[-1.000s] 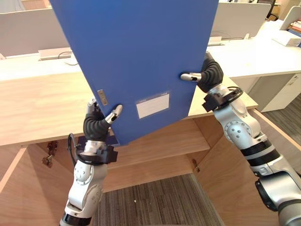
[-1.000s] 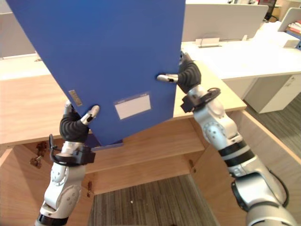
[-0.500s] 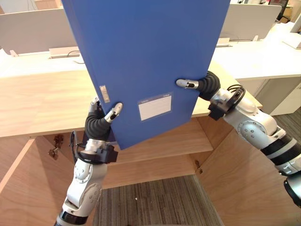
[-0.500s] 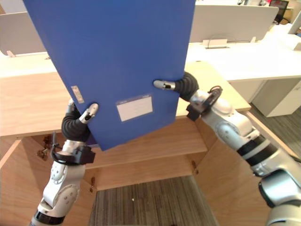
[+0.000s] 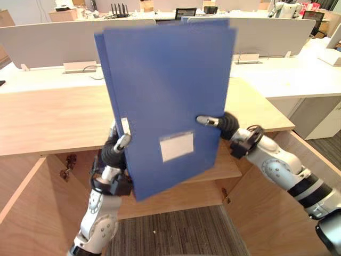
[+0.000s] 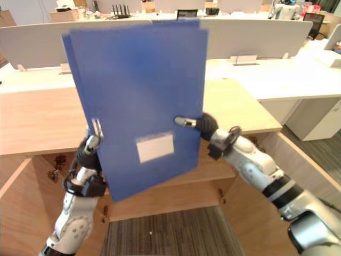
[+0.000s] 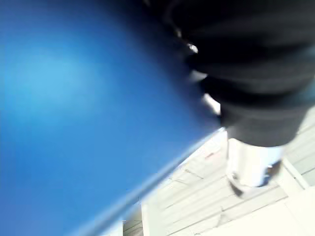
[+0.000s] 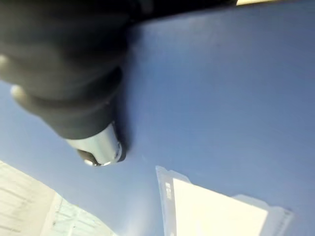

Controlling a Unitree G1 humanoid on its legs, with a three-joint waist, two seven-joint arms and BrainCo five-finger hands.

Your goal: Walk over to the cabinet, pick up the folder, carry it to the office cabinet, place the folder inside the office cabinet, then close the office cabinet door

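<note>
A large blue folder [image 5: 165, 96] with a white label [image 5: 177, 146] stands nearly upright in front of me, between both hands. My left hand [image 5: 113, 152] is opening at its lower left edge, thumb on the front face and fingers hidden behind. My right hand [image 5: 226, 125] pinches the right edge, thumb [image 8: 96, 145] pressed on the blue face [image 8: 221, 98]. Behind and below the folder is the wooden office cabinet [image 5: 48, 117], with its inner shelf [image 5: 226, 166] showing.
The cabinet's doors stand open at the left [image 5: 18, 213] and right [image 5: 277, 208]. White desks [image 5: 287, 69] with grey partition screens [image 5: 48, 42] stretch behind the cabinet. Grey carpet [image 5: 176, 232] lies below.
The folder has come lower and stands more upright, its top edge now in sight. My right hand has dropped with it, and my view has shifted.
</note>
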